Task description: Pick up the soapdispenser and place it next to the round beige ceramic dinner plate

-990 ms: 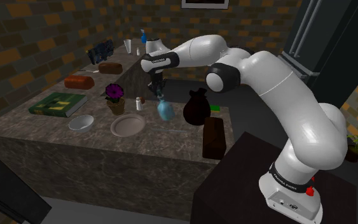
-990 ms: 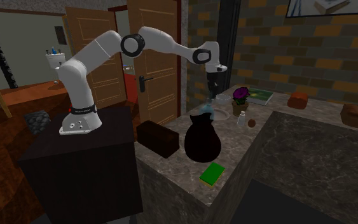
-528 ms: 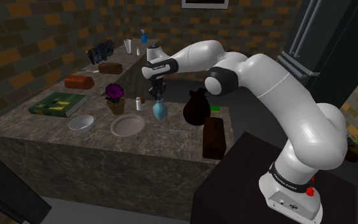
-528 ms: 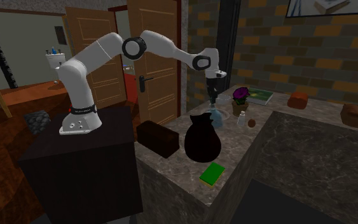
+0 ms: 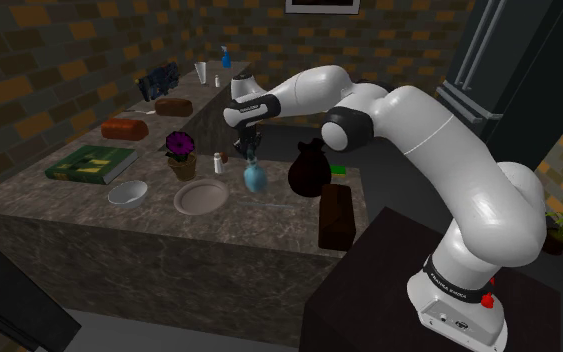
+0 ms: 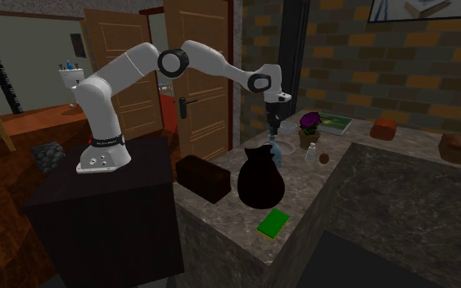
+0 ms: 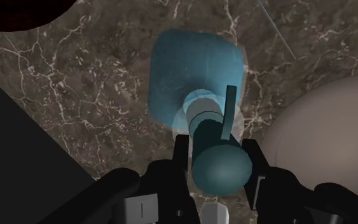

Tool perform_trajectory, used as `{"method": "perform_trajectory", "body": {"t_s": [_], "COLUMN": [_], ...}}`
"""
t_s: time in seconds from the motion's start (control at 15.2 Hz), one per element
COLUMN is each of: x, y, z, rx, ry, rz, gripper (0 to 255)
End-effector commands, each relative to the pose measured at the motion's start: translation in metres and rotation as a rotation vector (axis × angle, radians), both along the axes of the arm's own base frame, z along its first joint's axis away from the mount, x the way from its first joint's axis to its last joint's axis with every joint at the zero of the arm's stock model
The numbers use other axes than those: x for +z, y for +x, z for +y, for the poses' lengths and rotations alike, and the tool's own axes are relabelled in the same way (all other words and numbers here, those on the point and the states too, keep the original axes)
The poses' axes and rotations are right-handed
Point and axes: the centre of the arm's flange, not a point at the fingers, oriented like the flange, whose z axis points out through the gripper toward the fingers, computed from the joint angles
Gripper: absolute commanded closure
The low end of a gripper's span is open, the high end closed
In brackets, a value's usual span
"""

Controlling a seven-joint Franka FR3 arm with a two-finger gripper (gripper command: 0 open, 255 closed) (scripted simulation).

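The big black jug [image 6: 259, 182] hides part of the soap bottle [image 6: 275, 150] in the second exterior view. The plate [image 7: 327, 143] is cut off by the wrist view's edge.

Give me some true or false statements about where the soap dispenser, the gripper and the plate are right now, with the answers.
1. The gripper is shut on the top of the blue soap dispenser. True.
2. The soap dispenser lies on its side. False: it is upright under the gripper.
3. The plate lies close beside the soap dispenser on the dark marbled counter. True.
4. The soap dispenser stands on the green book. False: the green book lies at the counter's end on the shoulder view's left, beyond the bowl, well away from the soap dispenser.
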Motion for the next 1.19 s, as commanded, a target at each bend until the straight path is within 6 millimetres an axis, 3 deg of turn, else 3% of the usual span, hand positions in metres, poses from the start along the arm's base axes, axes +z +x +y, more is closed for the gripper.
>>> {"method": "perform_trajectory", "body": {"t_s": [0.0, 0.07, 0.4, 0.66, 1.12], "x": [0.0, 0.0, 0.0, 0.05, 0.05], "y": [0.0, 0.0, 0.0, -0.004, -0.004], "z": [0.0, 0.0, 0.0, 0.004, 0.004], "rx": [0.0, 0.0, 0.0, 0.0, 0.0], "ry": [0.0, 0.0, 0.0, 0.0, 0.0], "rz": [-0.001, -0.001, -0.001, -0.001, -0.001], "gripper": [255, 0, 0, 0, 0]}}
